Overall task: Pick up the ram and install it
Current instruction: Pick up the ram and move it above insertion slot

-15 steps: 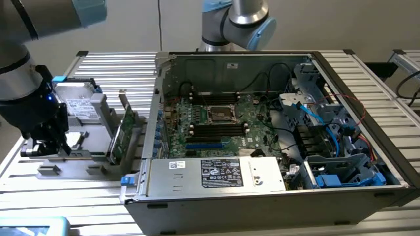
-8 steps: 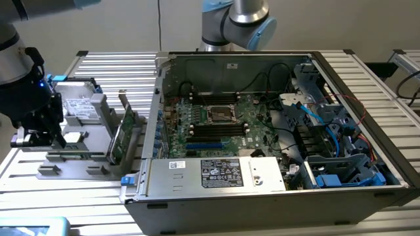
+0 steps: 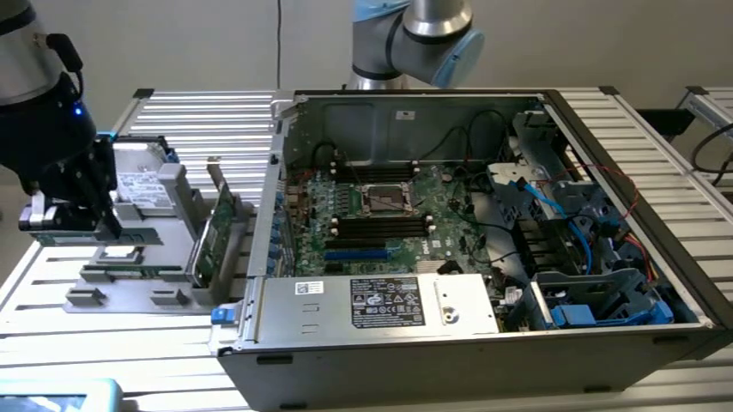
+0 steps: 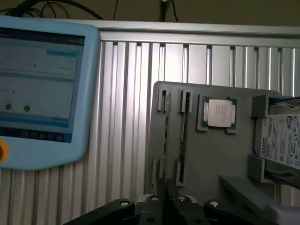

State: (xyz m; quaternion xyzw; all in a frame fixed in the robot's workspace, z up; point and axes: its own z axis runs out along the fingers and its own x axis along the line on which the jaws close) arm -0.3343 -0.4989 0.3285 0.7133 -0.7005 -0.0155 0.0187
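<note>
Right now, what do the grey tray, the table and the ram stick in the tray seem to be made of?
Tray: likely matte grey plastic; flat colour, no shine.
Table: bare aluminium, it seems; bright ribbed slats.
Ram: dark circuit board seen edge-on; probably laminate.

An open computer case (image 3: 458, 369) is being supported on a slatted aluminium table (image 3: 195, 112), and its green motherboard (image 3: 430, 193) is being left exposed, with a bare processor socket (image 3: 387, 200) near the middle. A silver power supply (image 3: 378, 302) with a white label is being carried along the case's near edge. Blue cables (image 3: 548, 199) are being routed past the drive bays toward the exterior view's right. Beside the case, at the exterior view's left, a grey holder (image 4: 211, 159) is being rested on the slats. A processor chip (image 4: 219, 114), a hard drive (image 4: 281, 140) and an upright green expansion card (image 3: 218, 232) are being kept on it. A pale blue touchscreen pendant (image 4: 42, 84) is being left lying near the holder, its screen lit.
</note>
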